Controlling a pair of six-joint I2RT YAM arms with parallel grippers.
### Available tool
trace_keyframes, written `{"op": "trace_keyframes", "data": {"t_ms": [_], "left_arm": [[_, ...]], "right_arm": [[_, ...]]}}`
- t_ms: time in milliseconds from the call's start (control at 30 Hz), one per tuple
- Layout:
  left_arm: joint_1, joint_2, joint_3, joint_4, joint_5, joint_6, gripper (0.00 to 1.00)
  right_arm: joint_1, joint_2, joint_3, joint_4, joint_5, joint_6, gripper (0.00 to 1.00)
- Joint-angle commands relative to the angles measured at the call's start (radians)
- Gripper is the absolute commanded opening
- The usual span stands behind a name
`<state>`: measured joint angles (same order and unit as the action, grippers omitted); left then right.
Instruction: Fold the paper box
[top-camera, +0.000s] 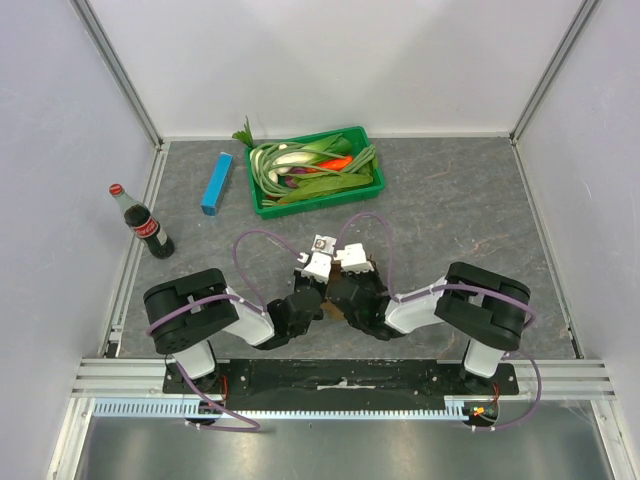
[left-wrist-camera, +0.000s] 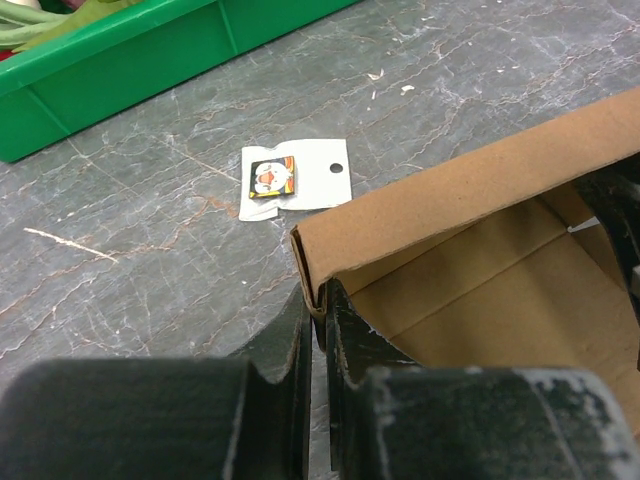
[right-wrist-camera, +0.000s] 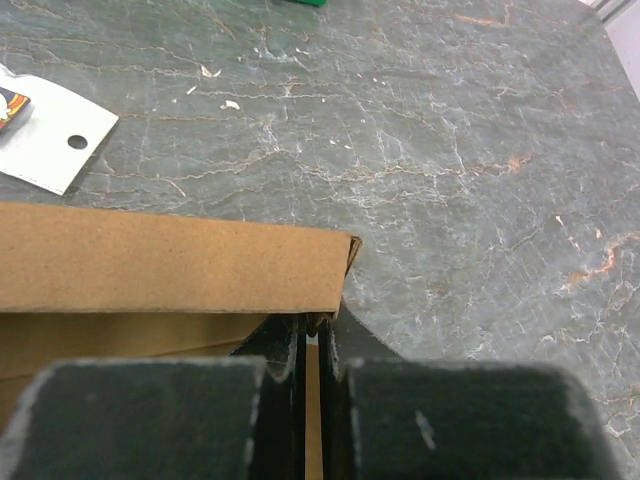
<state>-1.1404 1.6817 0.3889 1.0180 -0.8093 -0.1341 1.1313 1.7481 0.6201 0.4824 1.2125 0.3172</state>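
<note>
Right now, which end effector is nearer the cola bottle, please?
Left. The left end effector grips the paper box nearer the cola bottle; the right end effector grips its far side.

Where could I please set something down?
Widest bare stretch: right of the green tray, out to the right wall. Smaller patch: between the cola bottle and the left arm. Crowded: the centre, where the left gripper and right gripper pinch the paper box beside the white card.

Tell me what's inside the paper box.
Inside the paper box only bare creased cardboard shows; the near part of its floor is hidden behind the left gripper.
</note>
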Motion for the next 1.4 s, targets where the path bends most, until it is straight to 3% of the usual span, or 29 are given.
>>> {"op": "trace_keyframes", "data": {"t_ms": [0, 33, 200, 233, 267, 300, 333, 367, 567, 833, 1100, 1233, 1367], "left_arm": [[-0.024, -0.031, 0.047, 0.051, 0.038, -0.039, 0.04], [-0.024, -0.031, 0.045, 0.053, 0.033, -0.041, 0.04], [-0.024, -0.025, 0.041, 0.053, 0.015, -0.036, 0.04], [-0.024, -0.025, 0.039, 0.051, 0.013, -0.036, 0.04], [-0.024, -0.022, 0.039, 0.050, 0.009, -0.036, 0.04], [-0.024, -0.020, 0.041, 0.051, 0.009, -0.036, 0.04], [-0.024, -0.020, 0.042, 0.045, 0.009, -0.033, 0.04], [-0.024, -0.017, 0.047, 0.041, 0.006, -0.033, 0.04], [-0.024, 0.004, 0.054, 0.040, 0.009, -0.027, 0.04], [-0.024, 0.009, 0.065, 0.022, 0.004, -0.030, 0.04], [-0.024, 0.021, 0.064, 0.017, -0.005, -0.032, 0.06], [-0.024, 0.013, 0.050, 0.024, 0.010, -0.033, 0.21], [-0.019, -0.020, 0.018, 0.030, 0.051, -0.048, 0.46]], "right_arm": [[0.005, -0.039, -0.088, 0.168, -0.060, -0.130, 0.00], [-0.007, -0.074, -0.130, 0.195, -0.126, -0.130, 0.00], [-0.062, -0.150, -0.209, 0.274, -0.372, -0.150, 0.24], [-0.070, -0.169, -0.203, 0.234, -0.410, -0.144, 0.27], [-0.074, -0.182, -0.203, 0.223, -0.448, -0.142, 0.36], [-0.079, -0.196, -0.203, 0.207, -0.518, -0.133, 0.38], [-0.077, -0.223, -0.195, 0.181, -0.521, -0.091, 0.40], [-0.082, -0.234, -0.191, 0.110, -0.521, -0.061, 0.49], [-0.100, -0.389, -0.200, -0.103, -0.597, 0.040, 0.71], [-0.122, -0.775, -0.264, -0.350, -0.686, 0.128, 0.85], [-0.202, -0.900, -0.287, -0.438, -0.714, 0.200, 0.87], [-0.217, -0.888, -0.269, -0.432, -0.748, 0.203, 0.87], [-0.219, -0.888, -0.250, -0.427, -0.795, 0.180, 0.88]]}}
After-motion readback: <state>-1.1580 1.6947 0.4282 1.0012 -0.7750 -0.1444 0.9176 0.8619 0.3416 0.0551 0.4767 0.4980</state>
